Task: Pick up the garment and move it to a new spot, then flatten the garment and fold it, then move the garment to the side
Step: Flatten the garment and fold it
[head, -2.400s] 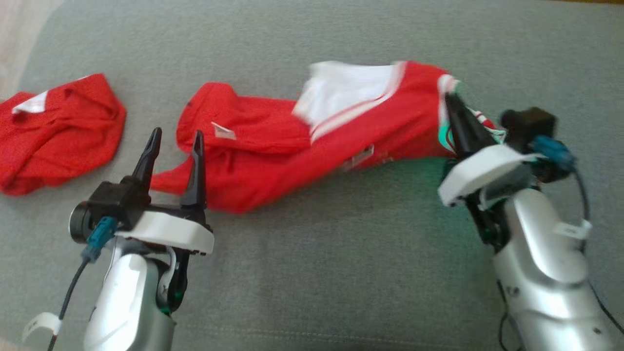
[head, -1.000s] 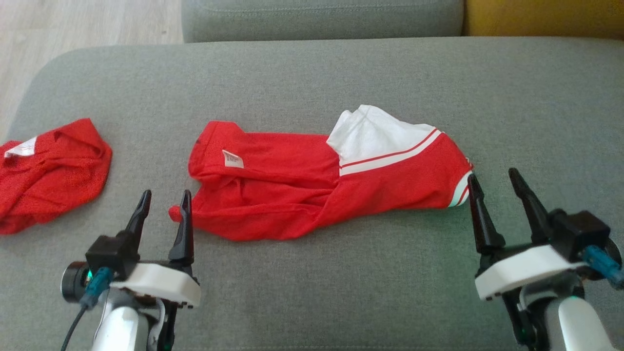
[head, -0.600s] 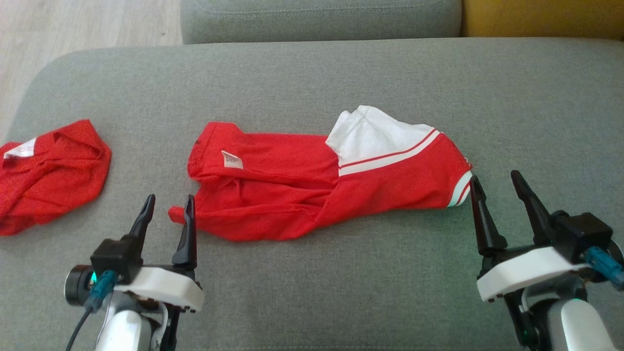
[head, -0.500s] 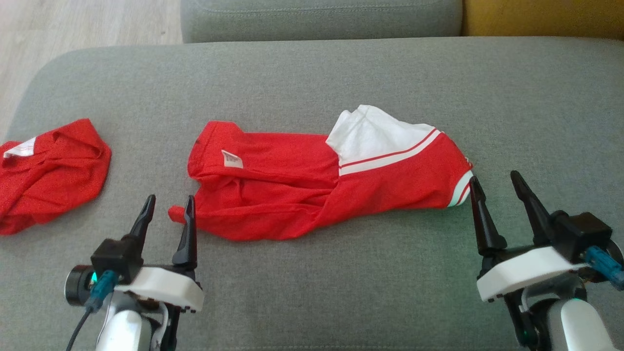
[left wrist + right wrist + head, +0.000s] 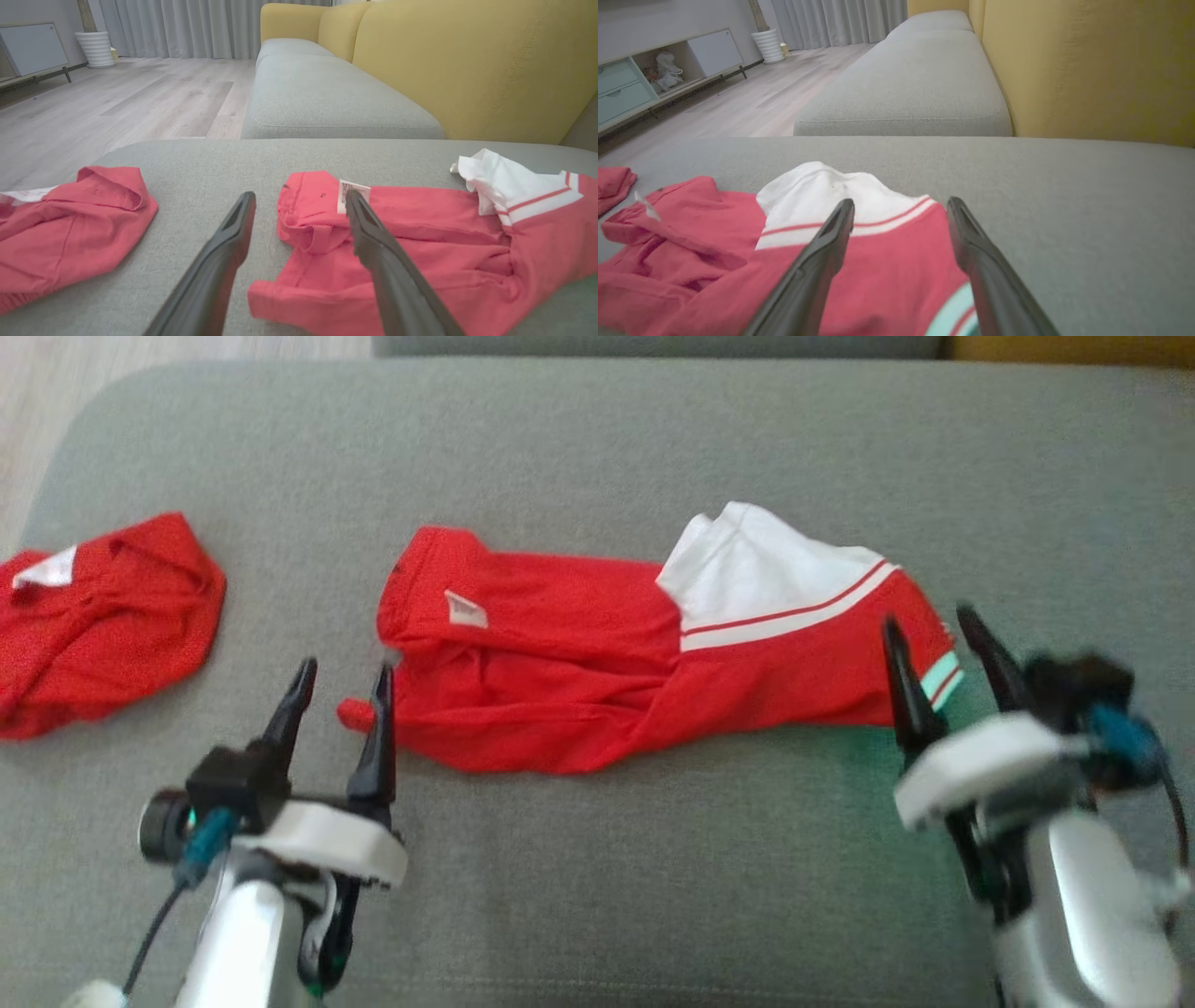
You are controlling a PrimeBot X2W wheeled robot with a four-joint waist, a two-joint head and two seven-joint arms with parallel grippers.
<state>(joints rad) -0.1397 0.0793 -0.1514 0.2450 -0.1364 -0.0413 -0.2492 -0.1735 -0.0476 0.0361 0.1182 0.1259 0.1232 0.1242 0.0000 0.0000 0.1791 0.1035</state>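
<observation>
The garment [image 5: 597,663] is red with a white, red-striped panel and lies bunched lengthwise across the middle of the grey cushion [image 5: 607,448]. My left gripper [image 5: 344,670] is open at the garment's left end; its right finger overlaps a small red corner there. In the left wrist view the open left gripper [image 5: 299,196] frames the folded left edge and label of the garment [image 5: 420,242]. My right gripper [image 5: 927,619] is open over the garment's right hem. In the right wrist view the right gripper [image 5: 900,203] straddles the garment [image 5: 887,252] below the white panel.
A second red garment [image 5: 103,616] lies crumpled at the cushion's left edge, also seen as the second red garment [image 5: 70,233] in the left wrist view. Wooden floor [image 5: 117,93] lies beyond that edge. A yellow backrest [image 5: 1087,70] and another grey seat [image 5: 906,93] stand behind.
The head camera has tilted, shifting the whole picture. My right gripper has moved forward from beside the hem to over the garment's right end. The garment lies as before.
</observation>
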